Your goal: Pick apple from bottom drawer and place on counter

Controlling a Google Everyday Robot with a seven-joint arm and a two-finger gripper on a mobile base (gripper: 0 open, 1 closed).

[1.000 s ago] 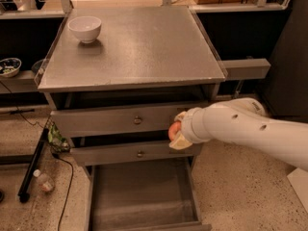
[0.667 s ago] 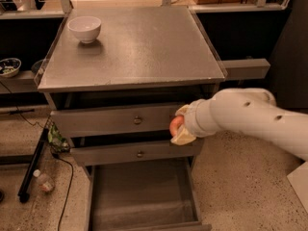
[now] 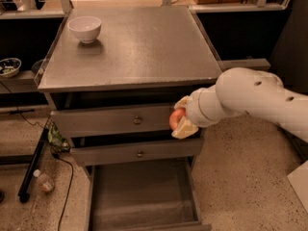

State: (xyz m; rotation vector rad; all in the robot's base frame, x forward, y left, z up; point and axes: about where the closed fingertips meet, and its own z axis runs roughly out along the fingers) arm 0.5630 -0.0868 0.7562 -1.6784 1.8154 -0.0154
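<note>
My gripper (image 3: 180,117) is shut on the apple (image 3: 175,119), a small red-orange fruit held between two pale fingers (image 3: 185,129). It hangs in front of the upper shallow drawer's right end, just below the counter's front edge. The counter (image 3: 139,47) is the broad grey speckled top of the cabinet. The bottom drawer (image 3: 139,196) is pulled open below, with a bare grey floor. My white arm (image 3: 260,97) reaches in from the right.
A white bowl (image 3: 84,29) stands at the counter's back left corner. Two shallow drawers with round knobs (image 3: 137,121) are partly pulled out. A narrow side shelf (image 3: 243,64) juts right. A small bottle (image 3: 44,181) and cables lie on the floor at left.
My gripper has risen slightly with the apple in it, and the arm has lifted and drawn up toward the counter's front edge.
</note>
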